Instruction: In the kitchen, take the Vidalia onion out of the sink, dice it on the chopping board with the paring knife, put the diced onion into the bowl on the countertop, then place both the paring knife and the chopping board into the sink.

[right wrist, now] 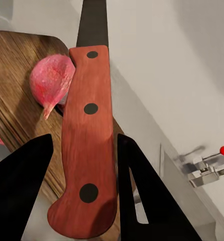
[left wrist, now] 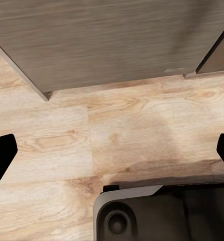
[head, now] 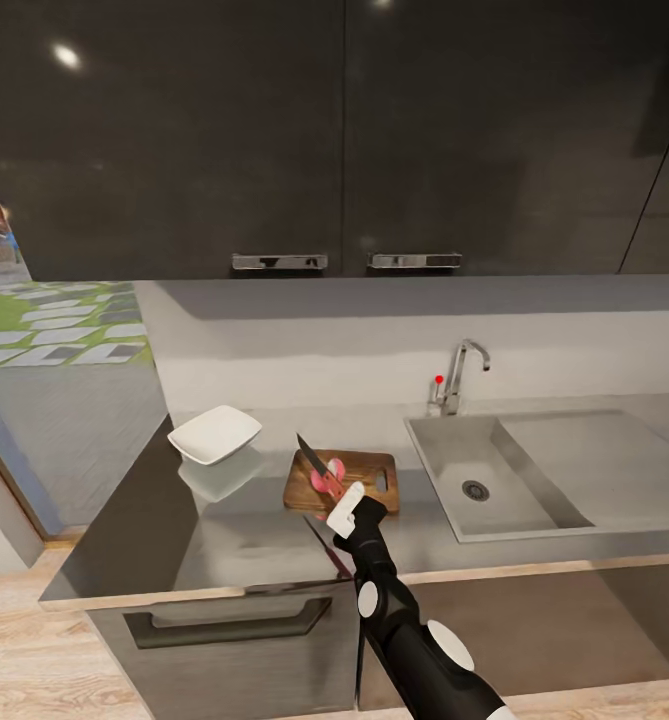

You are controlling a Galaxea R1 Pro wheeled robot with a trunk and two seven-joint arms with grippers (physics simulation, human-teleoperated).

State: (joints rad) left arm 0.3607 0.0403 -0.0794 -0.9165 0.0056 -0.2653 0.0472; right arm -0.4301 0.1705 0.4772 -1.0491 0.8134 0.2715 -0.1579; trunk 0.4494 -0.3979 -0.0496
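Looking down from the head, the right gripper (head: pixel 342 508) clamps the paring knife (head: pixel 317 464) over the chopping board (head: pixel 366 478), blade tilted up toward the bowl (head: pixel 214 434); a pink onion (head: pixel 330 476) piece lies on the board, left of the sink (head: pixel 494 478). Left wrist: the left gripper (left wrist: pixel 112 150) is spread wide above wooden floor (left wrist: pixel 67 135). Right wrist: black fingers (right wrist: pixel 21 181) pinch the red knife handle beside the onion.

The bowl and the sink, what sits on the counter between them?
In the head view, the chopping board lies between the bowl and the sink, with the pink onion on it.
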